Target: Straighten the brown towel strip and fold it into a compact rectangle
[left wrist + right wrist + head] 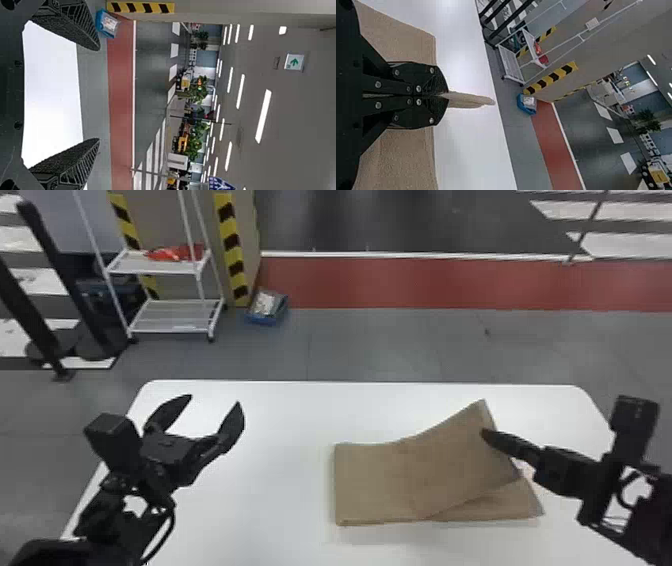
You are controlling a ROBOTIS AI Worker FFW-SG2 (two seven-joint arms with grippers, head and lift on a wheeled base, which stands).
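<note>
"Right claw [484, 433]?"
"Closed, pinching the brown towel strip [370, 480] at its slanted upper flap."
"Left claw [215, 400]?"
"Wide apart, empty, over the left of the white worktop [285, 415]."
"Towel position?"
"On the worktop, mostly right of centre; flap askew over the lower layer."

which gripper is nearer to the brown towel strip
The right. The right gripper has its jaws shut on the brown towel strip; the left gripper hangs open, well off to the strip's left.
</note>
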